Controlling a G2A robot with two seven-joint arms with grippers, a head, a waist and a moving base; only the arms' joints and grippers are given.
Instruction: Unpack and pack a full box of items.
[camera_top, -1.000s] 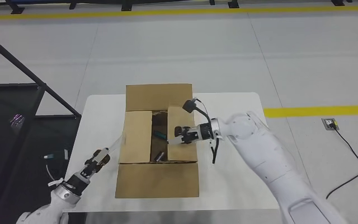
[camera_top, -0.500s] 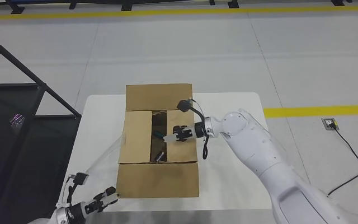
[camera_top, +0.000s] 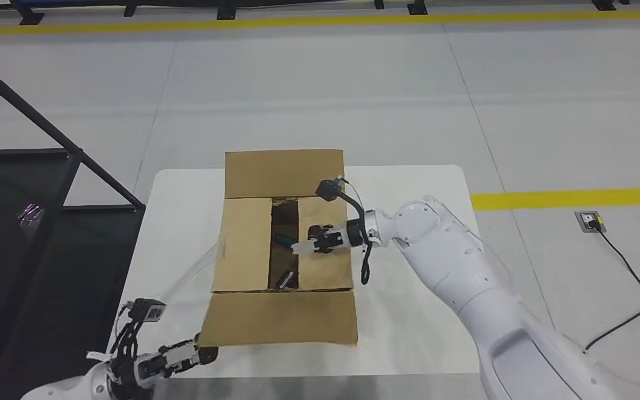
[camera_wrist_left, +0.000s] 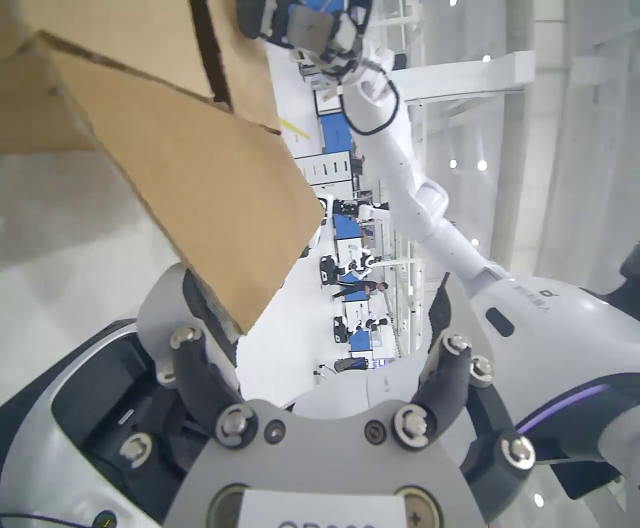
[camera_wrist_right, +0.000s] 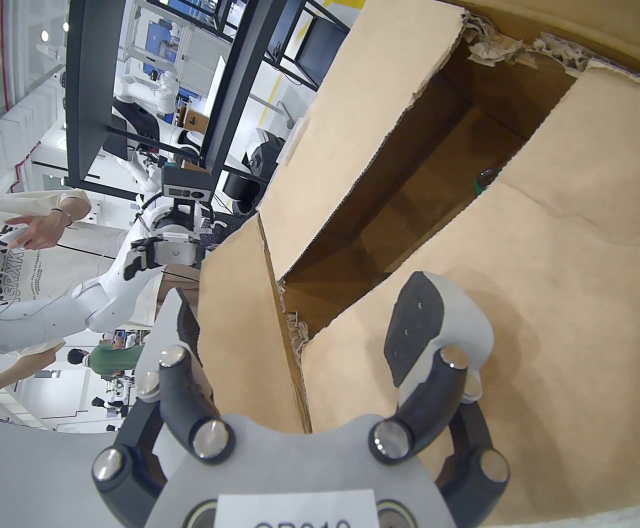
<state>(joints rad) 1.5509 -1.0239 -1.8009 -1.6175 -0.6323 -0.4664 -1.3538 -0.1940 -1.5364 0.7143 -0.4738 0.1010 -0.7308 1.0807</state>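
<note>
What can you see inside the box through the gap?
Through the gap in the cardboard box, a dark green-tipped item and another dark item show. The two inner flaps cover everything else inside.

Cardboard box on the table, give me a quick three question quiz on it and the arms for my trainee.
1. True or false: the cardboard box is fully closed.
2. Which flap's corner sits between the left jaws? A) near flap B) far flap C) left inner flap
3. Fill in: the right jaws, over the right inner flap, stand ____.
Key: 1 false, a gap is left open on top; 2 A; 3 open.
</note>
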